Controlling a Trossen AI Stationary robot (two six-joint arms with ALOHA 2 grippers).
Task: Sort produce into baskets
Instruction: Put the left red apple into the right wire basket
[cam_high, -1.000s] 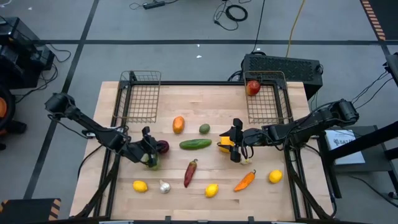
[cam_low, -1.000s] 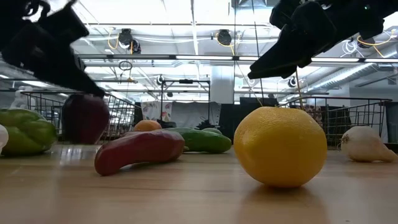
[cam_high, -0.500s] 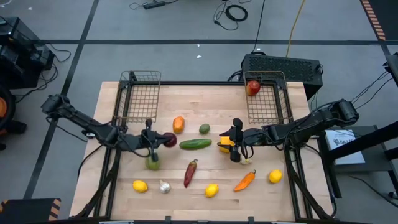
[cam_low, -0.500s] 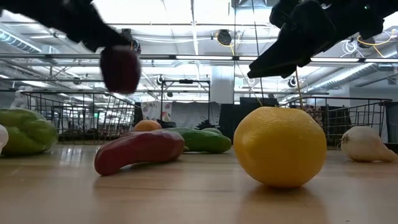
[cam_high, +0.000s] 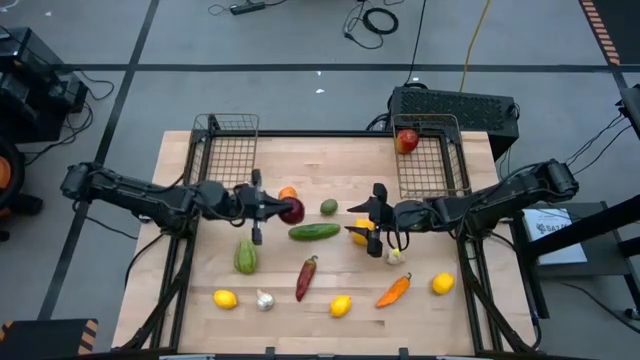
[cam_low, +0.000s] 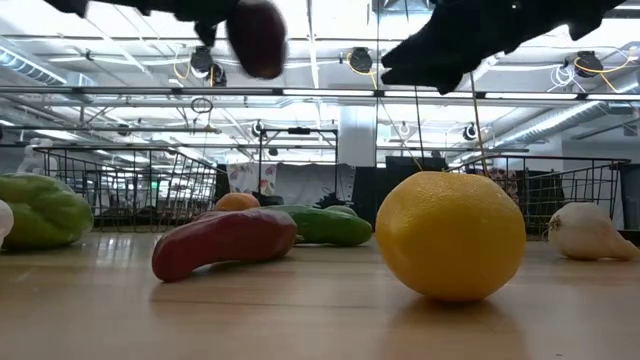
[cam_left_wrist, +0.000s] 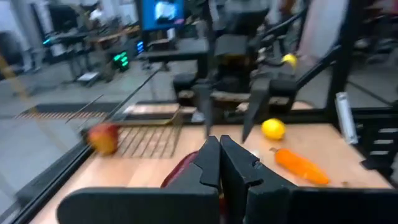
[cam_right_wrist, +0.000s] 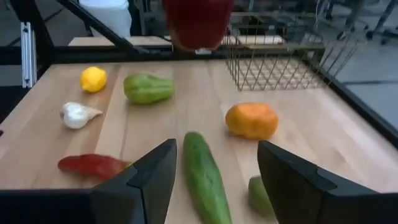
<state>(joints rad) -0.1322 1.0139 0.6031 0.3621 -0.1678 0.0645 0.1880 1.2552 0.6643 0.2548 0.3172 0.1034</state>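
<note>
My left gripper (cam_high: 283, 209) is shut on a dark red apple (cam_high: 292, 210), high above the table's middle; the apple shows at the top of the low view (cam_low: 255, 35). My right gripper (cam_high: 372, 218) is open and empty, raised above a yellow pepper (cam_high: 361, 232) that lies on the table. Its fingers (cam_right_wrist: 146, 177) stand wide apart in the right wrist view, with the cucumber (cam_right_wrist: 203, 177) beyond them. The left basket (cam_high: 225, 155) holds nothing. The right basket (cam_high: 430, 160) holds a red apple (cam_high: 406, 140) in its far left corner. My left gripper pinches the dark red apple between its two fingers, which come about level from the table's left. The fingers (cam_left_wrist: 219, 165) hide most of the place of contact; only the apple's side (cam_left_wrist: 179, 175) shows beside them. The apple is lifted clear of the table.
On the table lie a green squash (cam_high: 245, 256), an orange fruit (cam_high: 287, 192), a small green fruit (cam_high: 328, 207), a cucumber (cam_high: 314, 232), a red chilli (cam_high: 306, 277), an orange pepper (cam_high: 394, 290), three lemons and two garlic bulbs. A black box (cam_high: 455, 105) stands behind the right basket.
My left gripper has lifted the dark red apple off the table beside the green squash and carried it up and toward the table's right and far edge. The squash has stayed where it was. My right gripper has risen a little and has stayed open.
</note>
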